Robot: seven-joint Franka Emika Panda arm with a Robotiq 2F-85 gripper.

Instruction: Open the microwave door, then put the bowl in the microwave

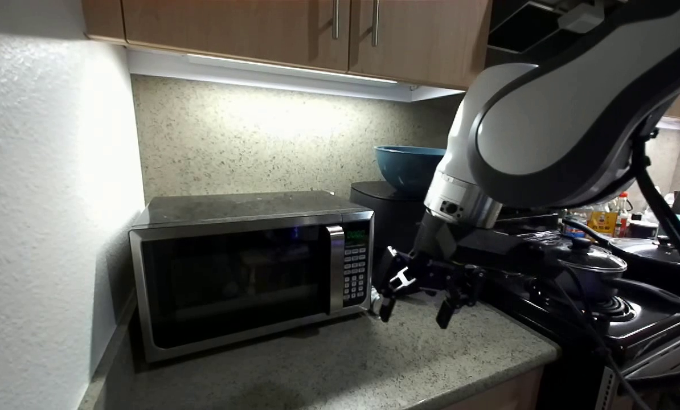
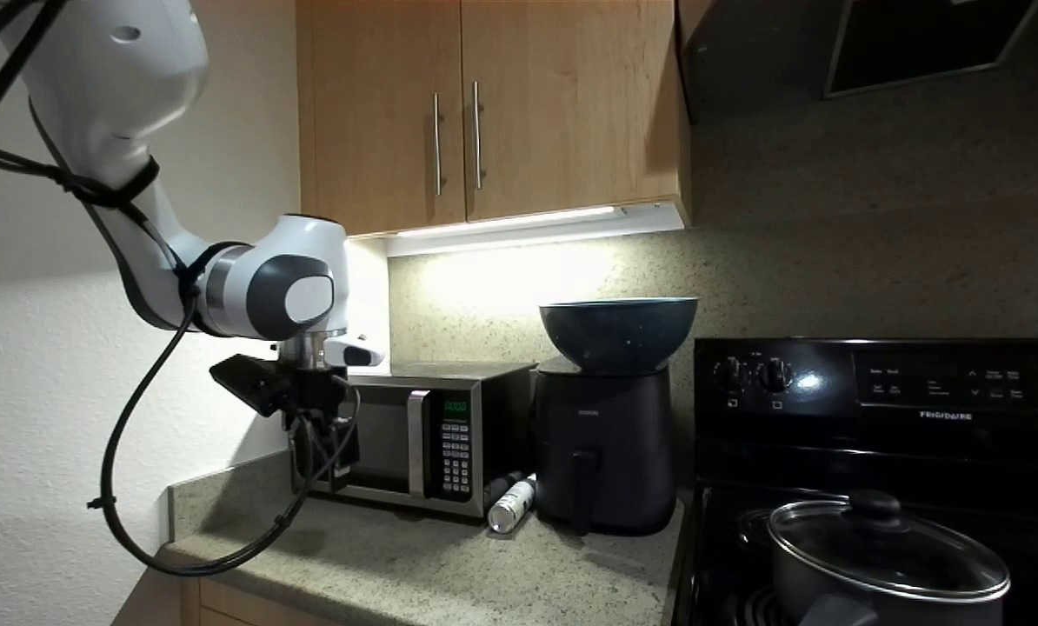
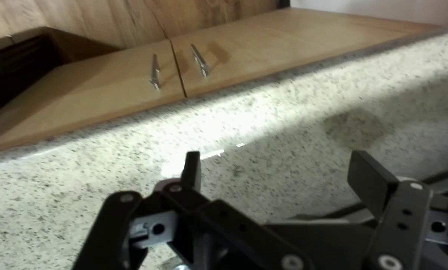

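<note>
The microwave (image 1: pixel 243 208) stands on the counter with its door (image 1: pixel 237 279) shut; it also shows in an exterior view (image 2: pixel 506 426). The door's vertical steel handle (image 1: pixel 336 267) is at its right side, beside the buttons. The teal-blue bowl (image 1: pixel 411 168) sits upright on a black appliance right of the microwave, seen also in an exterior view (image 2: pixel 619 335). My gripper (image 1: pixel 416 313) points down above the counter, apart from the handle. In the wrist view its fingers (image 3: pixel 280 168) are wide apart with nothing between them. The bowl does not show in the wrist view.
The black appliance (image 2: pixel 606 443) bears the bowl. A white bottle (image 2: pixel 512 504) lies between it and the microwave. A black stove (image 2: pixel 867 409) with a lidded pot (image 2: pixel 888 556) is on the right. Cabinets (image 2: pixel 562 113) hang above. A wall (image 1: pixel 44 199) bounds the left.
</note>
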